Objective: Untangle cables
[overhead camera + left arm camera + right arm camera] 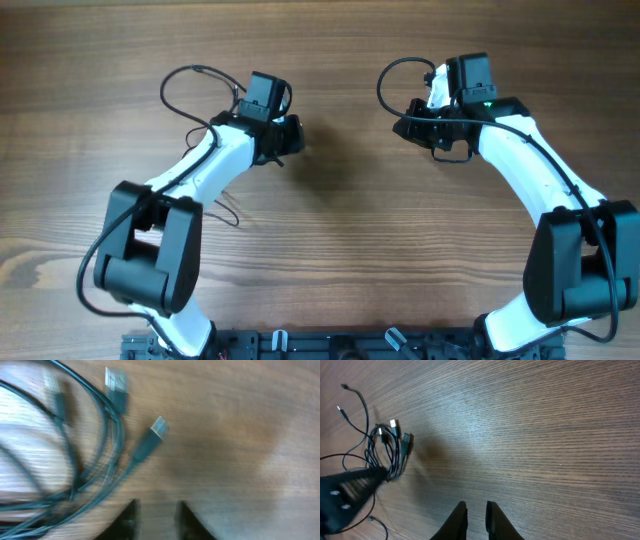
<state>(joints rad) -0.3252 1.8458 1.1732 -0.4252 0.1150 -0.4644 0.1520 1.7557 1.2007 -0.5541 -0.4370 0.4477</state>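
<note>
Looking from overhead, the cables are almost hidden: only a few thin loops show on the wooden worktop beside the left arm, which covers the rest.

The right wrist view shows what that one misses. The bundle lies as a loose black tangle with several plug ends sticking up, and single strands trail off above and below it. A dark, blurred shape reaches the bundle's lower edge from the left. It looks like the left gripper, but I cannot tell from here whether it touches the cords. The right gripper hangs well apart from the tangle over bare wood. Its fingers are set narrow, a thin strip of worktop shows between them, and it holds nothing.

The left wrist view is close and smeared. Two USB plugs with metal tips point up and to the right, and their cords sweep down to the left, crossing one another. The left gripper's fingers stand moderately apart with bare wood between them. The cords pass just to their left. Only the fingertips are in frame, and where the cords run lower down is cut off.
</note>
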